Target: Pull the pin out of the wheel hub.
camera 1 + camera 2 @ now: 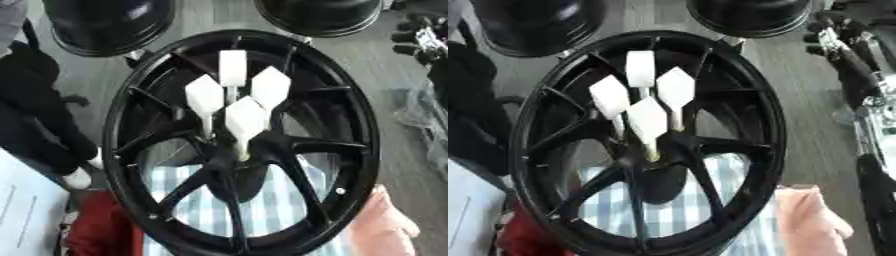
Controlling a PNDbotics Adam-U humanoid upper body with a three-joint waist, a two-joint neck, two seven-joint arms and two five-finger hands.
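A black spoked wheel [131,150] stands before me and fills most of both views. From its hub [234,162] several white pins stick out toward me, each with a cube-shaped white head; the nearest pin [246,118] sits lowest, just above the hub's middle. My right arm comes in along the right edge, and its hand [830,31] hangs at the upper right, apart from the wheel and well clear of the pins. A pink cloth lies by the rim at the lower right. My left hand shows in neither view.
Two more black wheels [109,22] [319,15] stand behind at the top. A blue-and-white checked cloth [206,212] lies under the wheel, with something red [101,232] at the lower left. Dark-clothed legs and a white shoe [77,178] are at the left.
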